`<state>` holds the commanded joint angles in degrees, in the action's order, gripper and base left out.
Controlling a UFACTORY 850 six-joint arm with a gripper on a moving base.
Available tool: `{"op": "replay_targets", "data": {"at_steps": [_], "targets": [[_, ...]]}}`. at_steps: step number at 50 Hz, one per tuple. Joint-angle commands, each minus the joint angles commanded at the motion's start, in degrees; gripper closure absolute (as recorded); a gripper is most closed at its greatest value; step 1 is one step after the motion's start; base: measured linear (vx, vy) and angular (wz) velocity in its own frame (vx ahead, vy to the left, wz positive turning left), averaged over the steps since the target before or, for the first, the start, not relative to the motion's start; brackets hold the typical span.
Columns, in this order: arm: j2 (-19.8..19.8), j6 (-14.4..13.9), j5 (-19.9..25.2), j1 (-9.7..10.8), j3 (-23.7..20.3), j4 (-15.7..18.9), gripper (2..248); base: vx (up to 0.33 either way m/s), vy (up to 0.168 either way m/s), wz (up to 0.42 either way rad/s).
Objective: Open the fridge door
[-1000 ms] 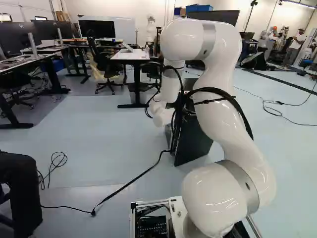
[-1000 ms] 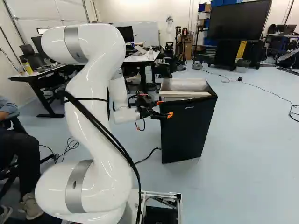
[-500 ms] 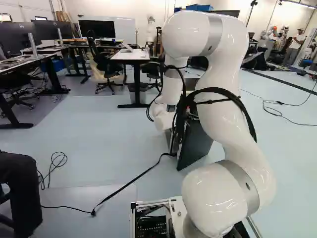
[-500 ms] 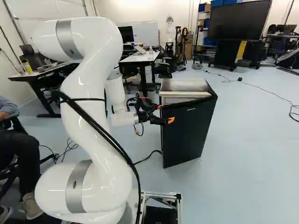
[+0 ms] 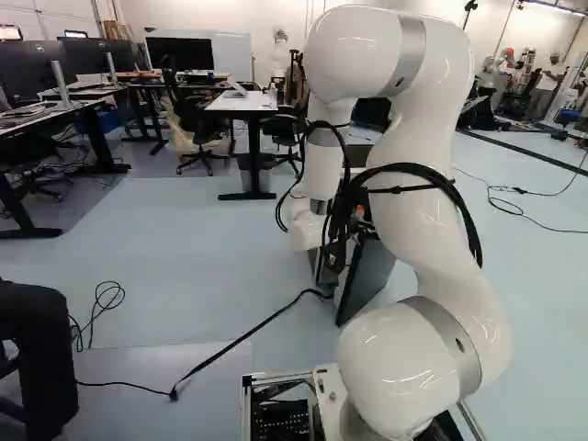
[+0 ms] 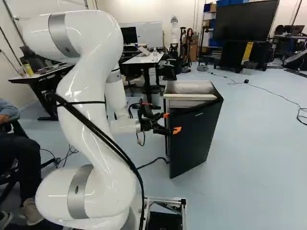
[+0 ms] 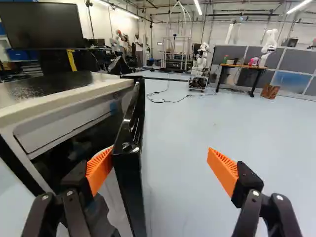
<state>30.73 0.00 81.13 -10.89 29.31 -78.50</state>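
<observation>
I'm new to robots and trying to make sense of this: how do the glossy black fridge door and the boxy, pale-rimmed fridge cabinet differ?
The glossy black fridge door is a thin slab; the boxy, pale-rimmed fridge cabinet is deep. The door stands ajar, angled outward, leaving the cabinet's front partly uncovered. Both stand upright.

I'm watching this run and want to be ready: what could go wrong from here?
Only one orange pad sits behind the edge of the ajar door, and the gripper is open, so the pad might slip off. Free-standing, the fridge might be dragged along by the pull. The cables looping from the arm near the door could snag.
</observation>
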Motion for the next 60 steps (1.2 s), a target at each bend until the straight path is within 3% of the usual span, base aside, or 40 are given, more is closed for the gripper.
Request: {"op": "replay_targets", "data": {"at_steps": [26,36,60], "targets": [[-2.39,0.00,0.00,-0.93,-5.31,-6.50,3,0.000,0.000,0.000],[-2.46,0.00,0.00,-0.97,-5.49,-8.31,3,0.000,0.000,0.000],[-1.42,0.00,0.00,-2.22,-2.78,-8.90,3,0.000,0.000,0.000]]}}
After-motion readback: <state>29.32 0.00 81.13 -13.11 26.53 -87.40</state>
